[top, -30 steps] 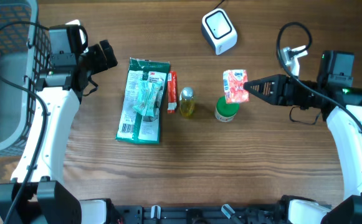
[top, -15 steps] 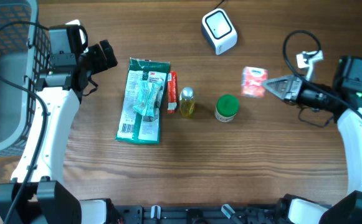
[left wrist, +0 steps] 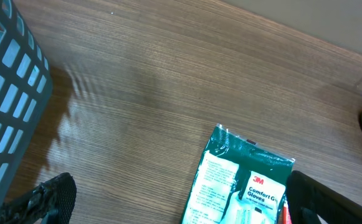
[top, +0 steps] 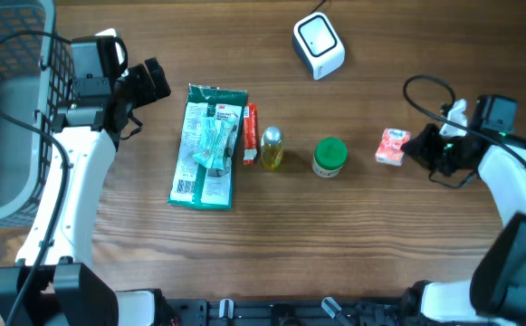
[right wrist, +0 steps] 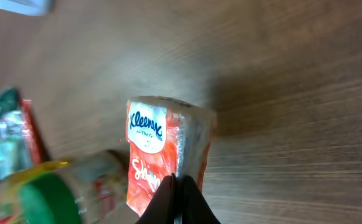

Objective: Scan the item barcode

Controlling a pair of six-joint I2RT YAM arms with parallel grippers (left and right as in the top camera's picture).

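The left jaws stand spread wide and empty, touching nothing. Just ahead of them on the wooden bench (top: pixel 380 263) lies a flat green packet of gloves (top: pixel 208 147), with a dark mesh basket (top: pixel 9 109) off to their other side. Further toward the right arm, a thin red packet (top: pixel 251 134), a small yellow bottle (top: pixel 272 149) and a round green-lidded jar (top: pixel 329 157) sit in a row between the two arms. The right jaws are pressed together on the near edge of a small red-and-white soft pack of tissues (right wrist: pixel 162 155). The pack sticks out straight ahead of the fingertips, with its long axis in line with them and its branded face turned to the wrist camera. Whether it rests on the bench or hangs just above it cannot be told, and no barcode shows. The white cube-shaped barcode scanner (top: pixel 319 45) stands well apart from those jaws, beyond the pack and off toward the bench's far edge. The right arm is somewhat the nearer one and already has the pack, so it would likely have to carry and turn it toward the scanner.
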